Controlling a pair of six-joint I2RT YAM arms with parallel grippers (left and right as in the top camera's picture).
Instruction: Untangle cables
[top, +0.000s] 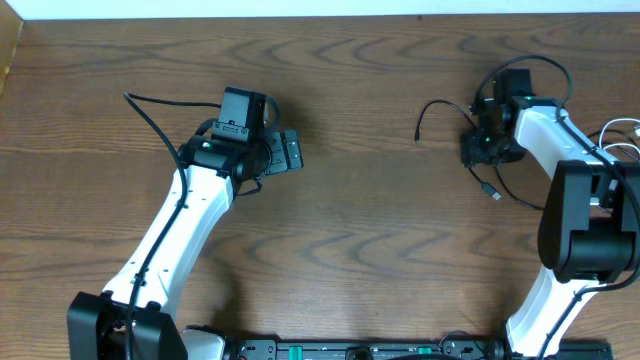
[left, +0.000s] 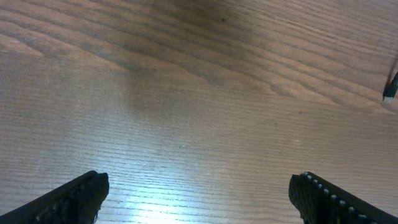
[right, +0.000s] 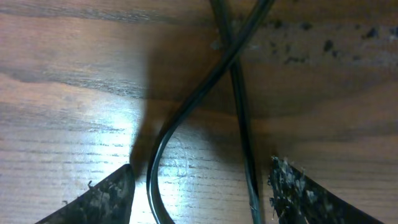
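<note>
The black cable (top: 432, 106) lies at the right of the wooden table, one end curling left and a small plug end (top: 493, 192) lying nearer the front. My right gripper (top: 476, 150) is low over it. In the right wrist view two black strands (right: 186, 106) cross between the open fingers (right: 199, 177), which are not closed on them. The white cable (top: 622, 128) shows at the far right edge, partly hidden by the right arm. My left gripper (top: 293, 152) is open and empty over bare wood (left: 199, 183). A dark cable tip (left: 390, 92) shows at that view's right edge.
The right arm's white and black body (top: 580, 220) stands at the right edge. A thick black arm wire (top: 150, 115) loops behind the left arm. The table's far edge (top: 320, 18) meets a white wall.
</note>
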